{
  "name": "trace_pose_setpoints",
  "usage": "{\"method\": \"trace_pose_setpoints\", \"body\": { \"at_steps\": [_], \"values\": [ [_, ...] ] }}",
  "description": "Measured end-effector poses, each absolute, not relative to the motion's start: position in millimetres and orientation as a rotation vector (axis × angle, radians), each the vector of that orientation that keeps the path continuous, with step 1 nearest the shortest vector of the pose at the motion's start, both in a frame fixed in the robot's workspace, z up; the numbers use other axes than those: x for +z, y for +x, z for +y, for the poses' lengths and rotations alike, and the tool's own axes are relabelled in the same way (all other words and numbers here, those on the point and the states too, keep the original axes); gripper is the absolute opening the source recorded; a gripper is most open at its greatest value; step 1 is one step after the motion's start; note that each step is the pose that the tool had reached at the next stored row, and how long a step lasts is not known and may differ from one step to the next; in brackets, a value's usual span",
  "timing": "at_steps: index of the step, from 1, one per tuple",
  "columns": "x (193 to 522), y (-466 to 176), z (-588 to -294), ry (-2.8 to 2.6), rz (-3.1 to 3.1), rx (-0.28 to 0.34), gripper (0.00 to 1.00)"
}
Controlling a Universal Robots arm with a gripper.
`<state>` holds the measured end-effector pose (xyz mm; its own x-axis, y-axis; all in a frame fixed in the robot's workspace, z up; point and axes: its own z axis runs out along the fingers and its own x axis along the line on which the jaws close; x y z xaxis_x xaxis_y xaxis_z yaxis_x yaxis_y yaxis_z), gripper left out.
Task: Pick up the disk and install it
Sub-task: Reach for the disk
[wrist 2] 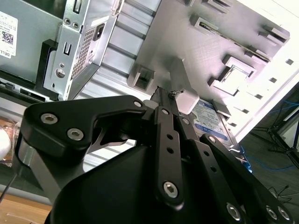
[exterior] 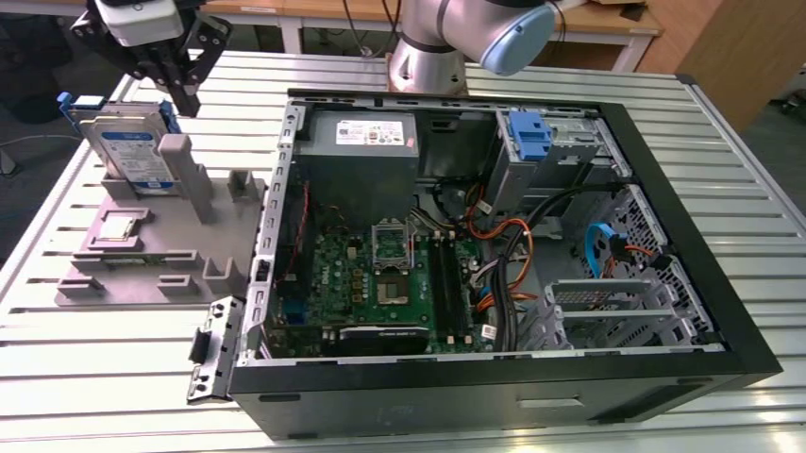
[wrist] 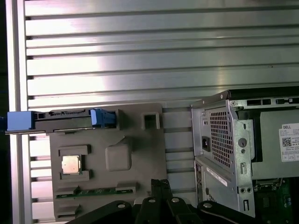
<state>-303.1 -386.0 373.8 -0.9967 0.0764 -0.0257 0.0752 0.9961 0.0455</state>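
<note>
A: Disk location?
B: I see the disk (exterior: 132, 151) on edge in the grey fixture (exterior: 139, 250), exterior view's upper left, lower edge hidden. Tool (exterior: 184, 102) beside its top, fingers together, gripping nothing.

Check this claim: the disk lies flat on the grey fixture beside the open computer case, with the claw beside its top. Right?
No. The exterior view shows the disk standing upright on its edge in the grey fixture, not lying flat. It is beside the open computer case, with the claw beside its top.
</note>
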Motion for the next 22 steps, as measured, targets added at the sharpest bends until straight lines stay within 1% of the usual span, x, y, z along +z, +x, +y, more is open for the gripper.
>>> {"method": "trace_pose_setpoints", "body": {
  "at_steps": [22],
  "values": [
    [369, -330, -384, 0.118, 3.111, 0.073, 0.11]
  ]
}}
